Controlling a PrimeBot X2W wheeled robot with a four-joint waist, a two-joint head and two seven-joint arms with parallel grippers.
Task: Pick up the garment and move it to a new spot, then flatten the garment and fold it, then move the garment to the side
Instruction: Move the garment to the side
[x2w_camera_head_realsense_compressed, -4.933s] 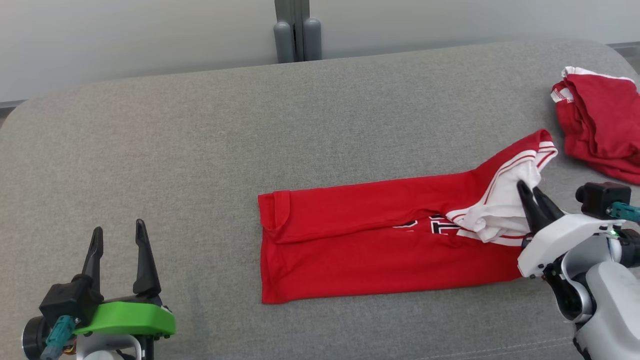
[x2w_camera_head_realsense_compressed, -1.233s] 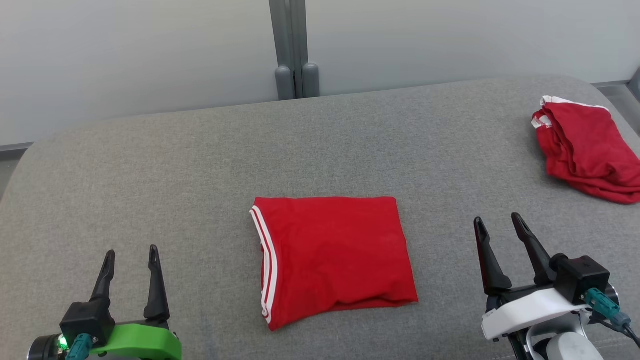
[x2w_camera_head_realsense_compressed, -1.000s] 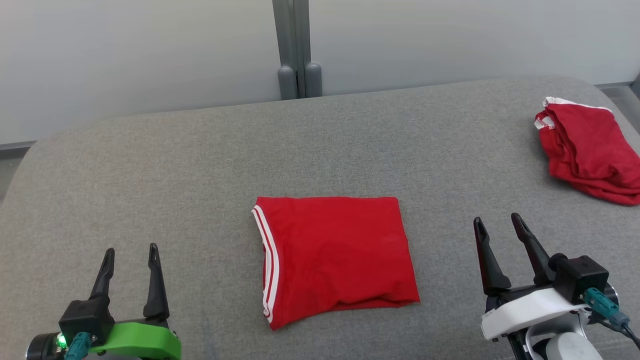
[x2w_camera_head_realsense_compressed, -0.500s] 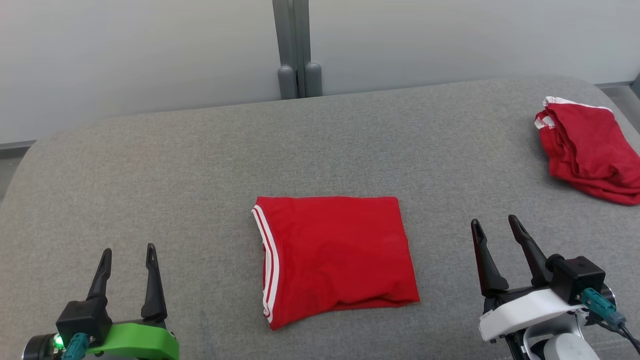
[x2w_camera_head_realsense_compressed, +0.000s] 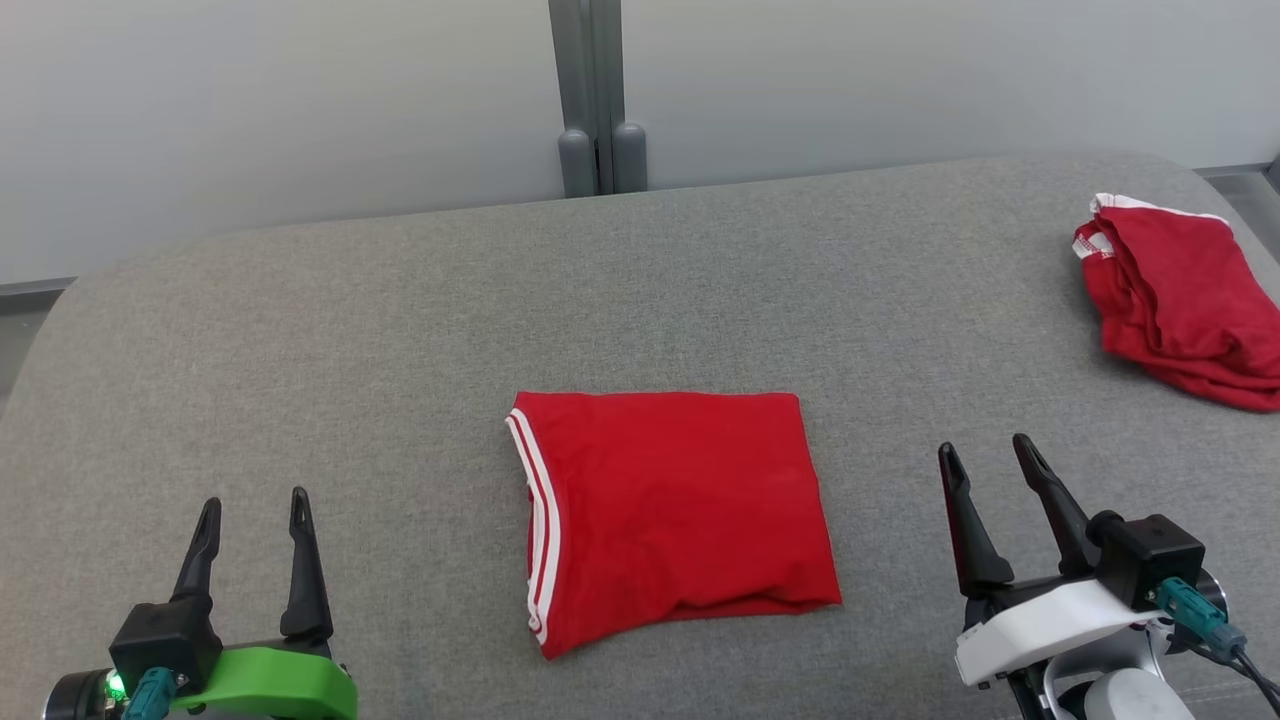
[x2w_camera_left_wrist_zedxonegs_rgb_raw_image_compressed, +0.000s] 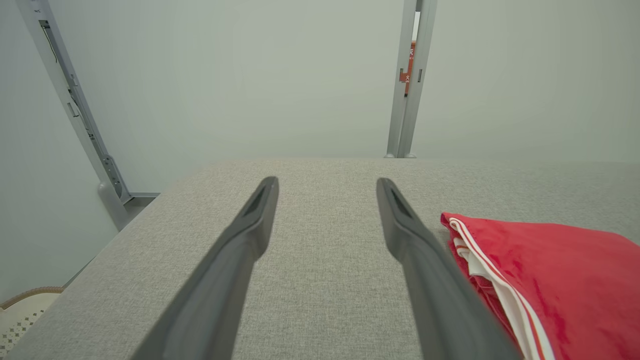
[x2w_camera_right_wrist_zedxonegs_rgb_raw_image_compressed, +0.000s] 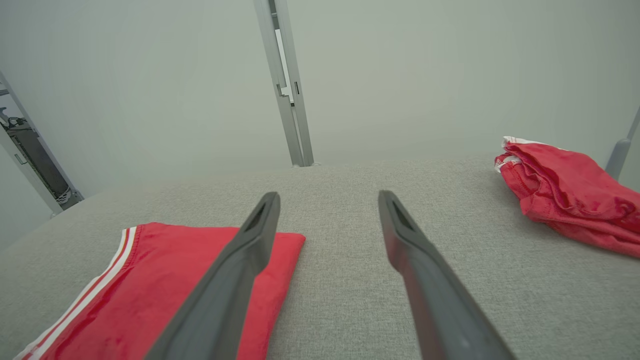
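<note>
left hand: fingers apart, holding nothing, over the grey worktop.
red shirt: folded into a square, white stripes on its left edge, flat on the worktop between the two hands, touching neither.
right hand: fingers apart, empty, right of the shirt.
red cloth: crumpled, beyond the right hand and to its right, at the worktop's far corner.

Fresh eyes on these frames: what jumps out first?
A neatly folded red garment with a white-striped left edge lies centred on the grey cushion. A crumpled red garment sits at the far right edge. The left gripper and right gripper flank the folded one, jaws open, clear of it.
</note>
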